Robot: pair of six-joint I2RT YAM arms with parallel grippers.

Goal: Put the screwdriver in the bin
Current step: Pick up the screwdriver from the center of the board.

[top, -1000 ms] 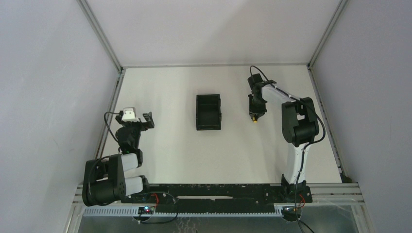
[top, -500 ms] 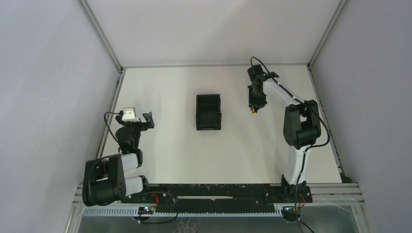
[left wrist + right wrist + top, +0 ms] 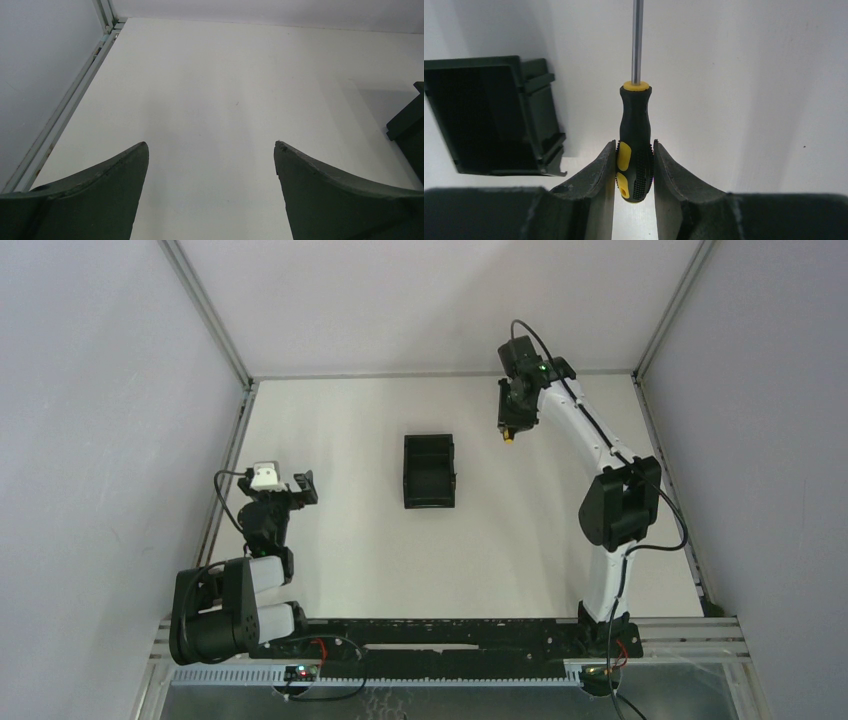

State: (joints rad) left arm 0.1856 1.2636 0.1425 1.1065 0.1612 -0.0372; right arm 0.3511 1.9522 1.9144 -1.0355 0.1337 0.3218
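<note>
Right fingers (image 3: 598, 172) pinch screwdriver (image 3: 635, 131) handle; overhead shows only tip

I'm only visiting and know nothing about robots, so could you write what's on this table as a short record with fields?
right gripper: shut on the handle of a small screwdriver with a black-and-yellow grip and a thin silver metal shaft
left gripper: open, holding nothing, near the left side of the white table
bin: small black rectangular plastic bin, open-topped, mid-table, nothing seen inside
screwdriver position: to the right of the bin, not above it
task status: screwdriver not yet in the bin
</note>
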